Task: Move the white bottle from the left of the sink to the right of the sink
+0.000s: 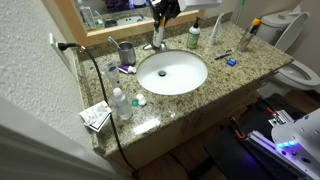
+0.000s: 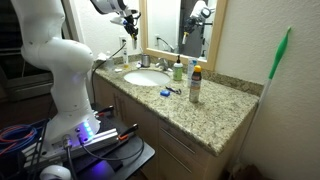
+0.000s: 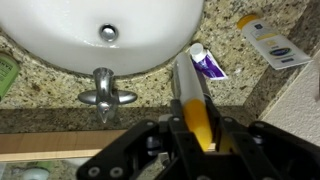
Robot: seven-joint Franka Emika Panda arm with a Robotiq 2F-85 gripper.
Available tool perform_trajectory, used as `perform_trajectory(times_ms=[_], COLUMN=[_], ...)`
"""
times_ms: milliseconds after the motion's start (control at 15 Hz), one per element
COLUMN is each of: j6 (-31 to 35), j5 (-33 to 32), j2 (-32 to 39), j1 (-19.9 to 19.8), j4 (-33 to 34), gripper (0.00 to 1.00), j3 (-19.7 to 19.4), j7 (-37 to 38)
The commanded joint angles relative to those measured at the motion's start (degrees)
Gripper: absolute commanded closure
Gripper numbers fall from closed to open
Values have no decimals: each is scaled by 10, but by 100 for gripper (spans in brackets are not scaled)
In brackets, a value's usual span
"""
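My gripper [image 3: 200, 128] is shut on a slim bottle [image 3: 190, 90] with a white end and an orange body. In the wrist view it hangs above the counter's back edge, just right of the faucet [image 3: 105, 92] and below the white sink [image 3: 90, 25]. In the first exterior view the gripper [image 1: 164, 10] [image 2: 128, 15] is high above the faucet [image 1: 155, 42], in front of the mirror. A clear white-capped bottle [image 1: 120, 103] stands on the counter left of the sink [image 1: 172, 72].
A toothpaste tube [image 3: 208, 65] and a yellow-white tube [image 3: 270, 42] lie near the sink. A metal cup [image 1: 126, 52], a green bottle [image 1: 194, 38], a white bottle [image 1: 215, 30] and an orange-capped bottle [image 1: 247, 35] stand along the counter. A toilet [image 1: 300, 72] is beside it.
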Motion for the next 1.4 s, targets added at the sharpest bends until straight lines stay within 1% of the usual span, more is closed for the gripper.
perform_trajectory(times_ms=[0,67,133,333,533,600,667,733,800,933,1000,1067,1133,1200,1333], j6=[0,-10,-12,-9,-17,-10,6,-9,-8,-7,-7,-10,-11,-11,-1], j5=[2,-37,-63,-118,-131,-120,-90,-98,-90,-82,-82,-82,-103,-113,-133], j2=[7,-1,-25,-96,-175,-201,-229,-166,-191,-221,-226,-217,-215,-215,-210], j1=[-25,-36,-52,-103,-167,-186,-198,-196,-209,-218,-218,-226,-255,-275,-324], j4=[2,-8,-31,-90,-157,-184,-214,-147,-170,-197,-202,-206,-214,-221,-235], gripper=[94,94,94,94,94,94,94,74,74,74,94,94,94,94,94], j3=[29,23,13,-4,-12,-16,-27,-2,-7,-10,-9,-11,-11,-16,-37], j7=[-2,26,51,105,146,155,153,132,132,131,135,138,160,170,189])
